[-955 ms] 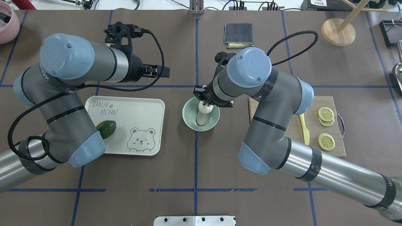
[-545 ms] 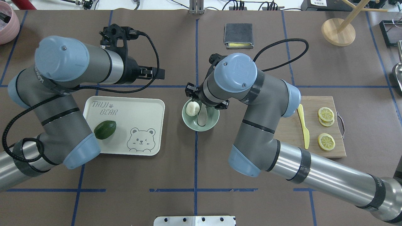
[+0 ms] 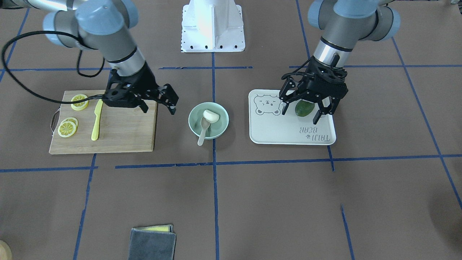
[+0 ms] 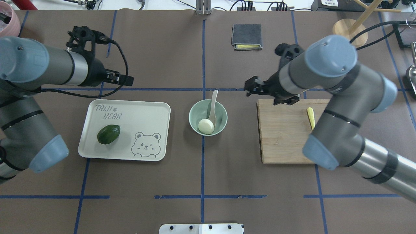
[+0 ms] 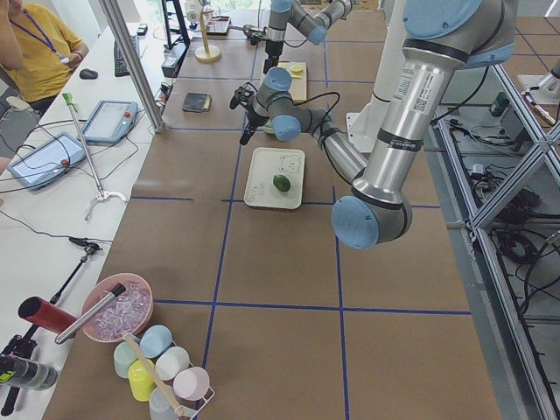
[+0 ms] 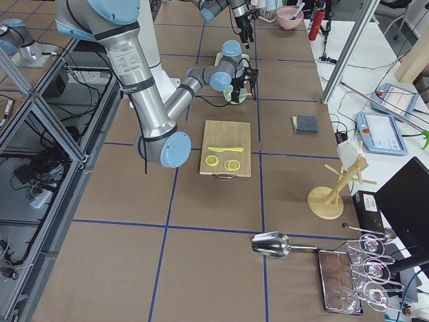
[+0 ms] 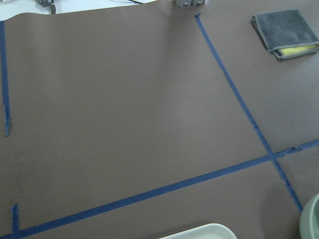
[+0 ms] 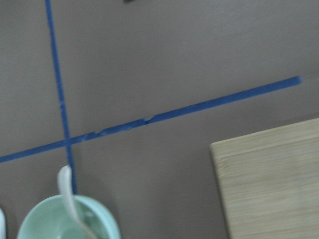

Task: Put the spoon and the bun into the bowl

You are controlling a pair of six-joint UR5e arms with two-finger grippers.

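At the right fingertips (image 3: 172, 104): black, spread apart, nothing between them.
Right gripper (image 3: 158, 107): tilted, raised near the wooden board's (image 3: 122, 133) bowl-side edge, apart from the bowl (image 3: 192, 124).
Left gripper (image 3: 301, 112): fingers apart, empty, pointing down.
Bun (image 4: 206, 126): white, pleated, inside the smooth mint-green bowl, touching the scoop.
Spoon (image 4: 213, 105): translucent off-white, scoop in bowl, handle leaning over the far rim.
Front and right views: lemon slices (image 3: 68, 127); overhead, the right arm hides them.

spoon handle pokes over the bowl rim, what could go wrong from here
The spoon leans on the bowl rim, handle overhanging; the open right claw, close beside, could clip it and flip the spoon out. The bun sits by the scoop, so it might get knocked out too.
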